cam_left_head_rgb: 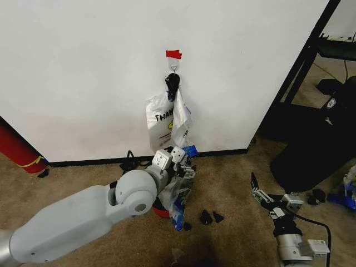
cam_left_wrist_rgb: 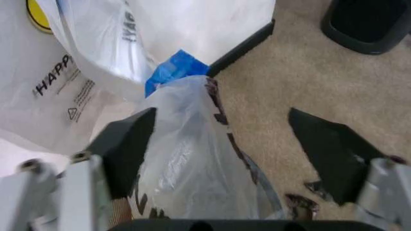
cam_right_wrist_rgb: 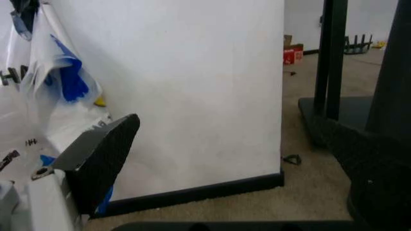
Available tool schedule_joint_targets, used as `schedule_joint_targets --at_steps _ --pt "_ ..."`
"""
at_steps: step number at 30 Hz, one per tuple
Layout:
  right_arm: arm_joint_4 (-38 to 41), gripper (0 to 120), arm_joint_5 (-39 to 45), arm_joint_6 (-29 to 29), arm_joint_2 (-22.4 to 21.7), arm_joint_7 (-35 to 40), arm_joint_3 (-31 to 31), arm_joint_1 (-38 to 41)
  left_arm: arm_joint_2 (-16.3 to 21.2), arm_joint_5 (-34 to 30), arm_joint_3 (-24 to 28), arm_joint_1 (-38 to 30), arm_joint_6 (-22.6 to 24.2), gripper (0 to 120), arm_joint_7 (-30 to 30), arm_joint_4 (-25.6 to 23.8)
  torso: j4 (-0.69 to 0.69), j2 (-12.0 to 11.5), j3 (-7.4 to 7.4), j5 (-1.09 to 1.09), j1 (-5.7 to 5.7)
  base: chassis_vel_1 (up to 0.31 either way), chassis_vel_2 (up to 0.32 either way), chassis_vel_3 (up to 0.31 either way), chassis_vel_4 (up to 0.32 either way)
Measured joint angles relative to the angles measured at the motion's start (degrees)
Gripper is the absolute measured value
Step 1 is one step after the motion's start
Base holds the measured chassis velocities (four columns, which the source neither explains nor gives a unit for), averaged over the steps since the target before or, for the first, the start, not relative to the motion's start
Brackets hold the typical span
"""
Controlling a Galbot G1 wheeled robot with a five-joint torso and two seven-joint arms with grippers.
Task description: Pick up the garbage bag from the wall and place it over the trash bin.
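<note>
The garbage bag [cam_left_head_rgb: 177,194], thin clear-grey plastic with blue strips, hangs down at the foot of the wall [cam_left_head_rgb: 83,67] over the trash bin [cam_left_head_rgb: 161,212]. Of the bin I see just a bit of red base behind my forearm. My left gripper [cam_left_head_rgb: 182,164] is open around the bag's upper part. In the left wrist view the bag [cam_left_wrist_rgb: 186,163] lies between the spread fingers [cam_left_wrist_rgb: 128,144] of the left gripper [cam_left_wrist_rgb: 228,149]. The hook under red tape [cam_left_head_rgb: 173,54] holds a white lettered bag [cam_left_head_rgb: 158,125] and another thin bag [cam_left_head_rgb: 181,119]. My right gripper [cam_left_head_rgb: 257,188] [cam_right_wrist_rgb: 224,130] hovers open, low at the right.
A bulky black object [cam_left_head_rgb: 311,150] and a black frame post [cam_left_head_rgb: 300,61] stand at the right. A red cylinder [cam_left_head_rgb: 16,147] leans at the far left. Small black scraps [cam_left_head_rgb: 210,217] lie on the brown carpet near the bin.
</note>
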Motion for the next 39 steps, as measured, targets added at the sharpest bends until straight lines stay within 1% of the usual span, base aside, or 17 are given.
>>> schedule_joint_targets --at_steps 1,8,9,11,14,15,16,21,23,26,28,30,31,33,36,38,39 --pt "0.0 100 0.0 0.0 0.0 0.0 0.0 0.0 0.0 0.0 0.0 0.0 0.0 77 0.0 0.0 0.0 0.0 0.0 0.0 0.0 0.0 0.0 0.0 0.0" --pt "0.0 100 -0.4 -0.1 -0.2 0.2 -0.5 0.0 0.6 1.9 -0.2 1.1 -1.2 47 0.6 1.3 -0.01 0.0 0.0 0.0 0.0 0.0 0.0 0.0 0.0" --pt "0.0 100 -0.4 -0.1 -0.2 0.2 -0.5 0.0 0.6 1.9 -0.2 1.1 -1.2 47 0.6 1.3 -0.01 0.0 0.0 0.0 0.0 0.0 0.0 0.0 0.0" --pt "0.0 100 -0.6 -0.1 -0.3 0.2 -0.7 0.0 0.7 3.3 -0.4 1.7 -1.9 39 1.1 1.3 0.0 0.0 0.0 0.0 0.0 0.0 0.0 0.0 0.0" --pt "-0.1 100 -0.7 -0.3 -0.5 0.4 -0.9 0.1 1.1 3.7 -0.6 2.3 -2.1 26 1.3 1.2 0.0 0.0 0.0 0.0 0.0 0.0 0.0 0.0 0.0" --pt "-0.1 100 -0.7 -0.3 -0.5 0.4 -1.0 0.2 1.1 3.8 -0.6 2.4 -2.2 22 1.3 1.2 0.0 0.0 0.0 0.0 0.0 0.0 0.0 0.0 0.0" --pt "-0.1 100 -0.7 -0.3 -0.5 0.4 -1.0 0.2 1.1 3.8 -0.6 2.4 -2.2 22 1.3 1.2 0.0 0.0 0.0 0.0 0.0 0.0 0.0 0.0 0.0" --pt "-0.1 100 -0.8 -0.8 -0.9 1.0 -1.3 0.6 1.2 3.9 -1.6 3.6 -2.4 1 1.3 1.2 0.0 0.0 0.0 -0.01 0.0 0.0 0.0 0.0 0.0" --pt "-0.1 100 -0.7 -1.0 -1.0 1.2 -1.4 0.7 1.2 3.9 -1.7 3.8 -2.4 0 1.3 1.2 0.0 0.0 0.0 0.0 0.0 0.0 0.0 0.0 0.0" --pt "0.7 100 0.6 -3.0 -2.0 2.6 -2.9 1.3 1.8 3.6 -3.3 4.8 -2.4 0 1.2 0.6 -0.01 0.0 0.0 0.0 0.0 0.0 0.0 0.0 0.0" --pt "1.5 100 2.4 -5.0 -3.2 3.9 -4.2 2.0 2.3 3.2 -4.6 5.5 -2.4 0 1.0 0.1 0.0 0.0 0.0 0.0 0.0 0.0 0.0 0.0 0.0" --pt "2.6 100 6.2 -9.1 -5.6 5.9 -6.3 3.8 2.9 2.7 -6.2 6.4 -2.4 0 0.8 -0.3 -0.01 0.0 0.0 -0.01 0.0 0.0 0.0 0.0 0.0" --pt "2.6 100 6.2 -9.1 -5.6 5.9 -6.3 3.8 2.9 2.7 -6.2 6.4 -2.4 0 0.8 -0.3 -0.01 0.0 0.0 -0.01 0.0 0.0 0.0 0.0 0.0" --pt "2.8 100 9.3 -13.1 -8.0 7.9 -8.3 6.6 3.5 2.6 -7.3 7.3 -2.3 0 0.6 -0.6 0.0 0.0 0.0 0.0 0.0 0.0 0.0 0.0 0.0" --pt "1.5 100 13.7 -18.9 -13.0 9.3 -12.6 12.3 4.0 2.6 -9.4 9.3 -2.3 0 0.3 -1.1 0.01 0.0 0.0 0.01 0.0 0.0 0.0 0.0 0.0" --pt "0.6 100 16.4 -21.7 -15.7 9.6 -14.9 15.4 4.2 2.5 -10.3 10.4 -2.3 0 0.1 -1.7 0.02 0.0 0.0 0.0 0.0 0.0 0.0 0.0 0.0" --pt "0.6 100 16.4 -21.7 -15.7 9.6 -14.9 15.4 4.2 2.5 -10.3 10.4 -2.3 0 0.1 -1.7 0.02 0.0 0.0 0.0 0.0 0.0 0.0 0.0 0.0"
